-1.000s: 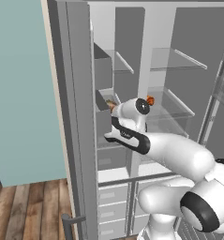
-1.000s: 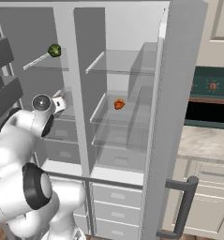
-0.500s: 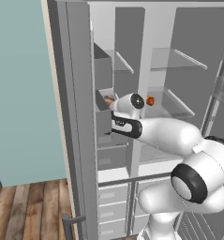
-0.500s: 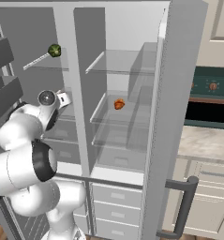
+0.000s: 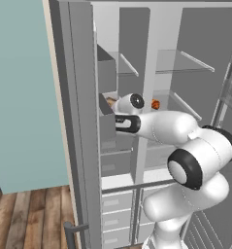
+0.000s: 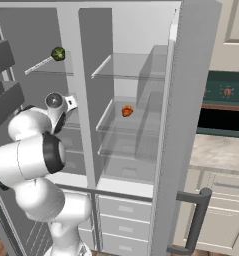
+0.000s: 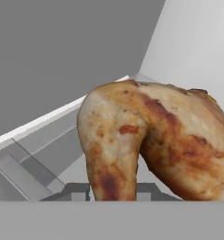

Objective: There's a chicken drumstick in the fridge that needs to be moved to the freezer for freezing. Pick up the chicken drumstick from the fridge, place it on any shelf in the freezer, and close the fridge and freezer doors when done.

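Reaching deeper since the earlier frame, the arm now has its gripper (image 5: 109, 113) inside the freezer (image 5: 118, 78). It is clenched on the chicken drumstick (image 7: 151, 145), not yet set down. Both doors (image 6: 183, 100) are open.

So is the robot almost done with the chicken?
About halfway. The drumstick is out of the fridge and the gripper holds it inside the freezer, not yet set on a shelf. Both doors are open and need closing afterwards.

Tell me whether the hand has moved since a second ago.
Yes. The hand carried the chicken drumstick a little deeper into the freezer.
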